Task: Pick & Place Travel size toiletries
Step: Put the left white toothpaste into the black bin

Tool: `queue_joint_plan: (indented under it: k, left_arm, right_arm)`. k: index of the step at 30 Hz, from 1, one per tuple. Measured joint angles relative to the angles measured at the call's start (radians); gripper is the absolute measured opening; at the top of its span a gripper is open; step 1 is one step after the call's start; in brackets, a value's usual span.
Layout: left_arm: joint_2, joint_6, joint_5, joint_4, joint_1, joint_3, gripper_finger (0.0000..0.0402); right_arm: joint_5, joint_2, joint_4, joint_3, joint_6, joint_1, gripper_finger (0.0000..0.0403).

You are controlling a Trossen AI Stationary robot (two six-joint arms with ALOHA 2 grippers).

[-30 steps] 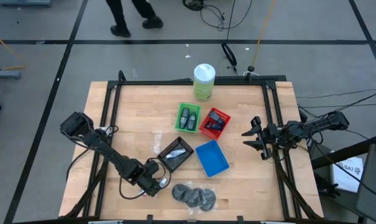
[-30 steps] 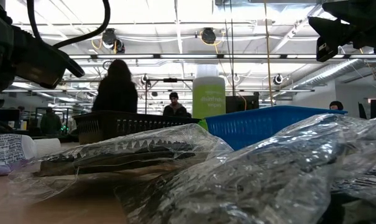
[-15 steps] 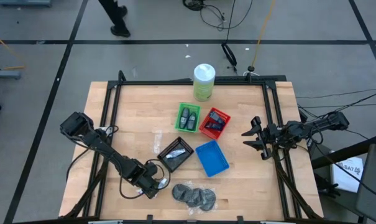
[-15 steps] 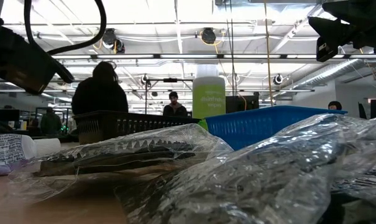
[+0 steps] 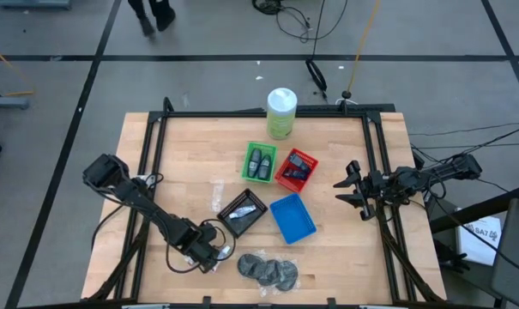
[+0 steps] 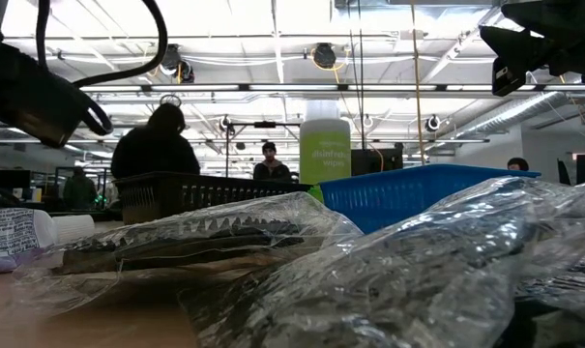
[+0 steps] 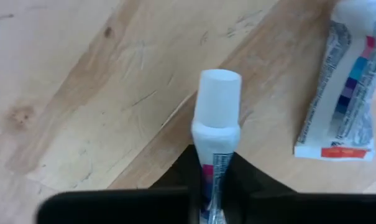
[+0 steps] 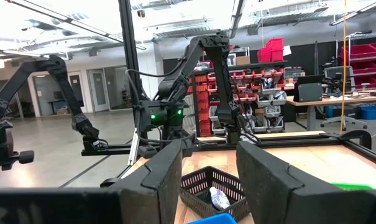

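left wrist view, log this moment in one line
left gripper: shut on white tube | second tube: on table | right gripper: open, idle at right edge

Two dark jointed arms, black cables looping alongside.

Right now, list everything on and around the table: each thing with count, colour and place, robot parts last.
canister: one, pale green with white lid, table's far edge.
green tray: one, mid-table, holding two dark grey bottles.
red tray: one, right of the green tray, holding dark packs.
black tray: one, mid-table, something pale inside.
blue tray: one, right of the black tray.
bagged discs: grey, near edge.
second tube: one, white, flat on the wood.
person: dark silhouette beyond the table.
left gripper: near edge, shut on a white tube.
right gripper: raised at the right side, open, empty.
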State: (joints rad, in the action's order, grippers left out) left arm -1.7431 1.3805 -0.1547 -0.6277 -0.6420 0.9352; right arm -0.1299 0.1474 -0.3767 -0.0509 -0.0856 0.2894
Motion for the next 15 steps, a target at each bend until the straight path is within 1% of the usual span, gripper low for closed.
queue_joint_plan:
  k: [2, 4, 9, 15]
  left_arm:
    - [0.024, -0.011, 0.013, -0.007, 0.0, -0.001, 0.001]
    - [0.046, -0.024, 0.045, -0.019, -0.001, -0.005, 0.0013]
    - [0.134, -0.104, 0.165, -0.037, -0.001, -0.004, 0.0006]
    - [0.229, -0.236, 0.354, -0.036, 0.021, -0.003, 0.0009]
  right_arm:
    - [0.0, 0.0, 0.0, 0.0, 0.0, 0.0, 0.0141]
    - [0.0, 0.0, 0.0, 0.0, 0.0, 0.0, 0.0141]
    - [0.0, 0.0, 0.0, 0.0, 0.0, 0.0, 0.0141]
    - [0.0, 0.0, 0.0, 0.0, 0.0, 0.0, 0.0141]
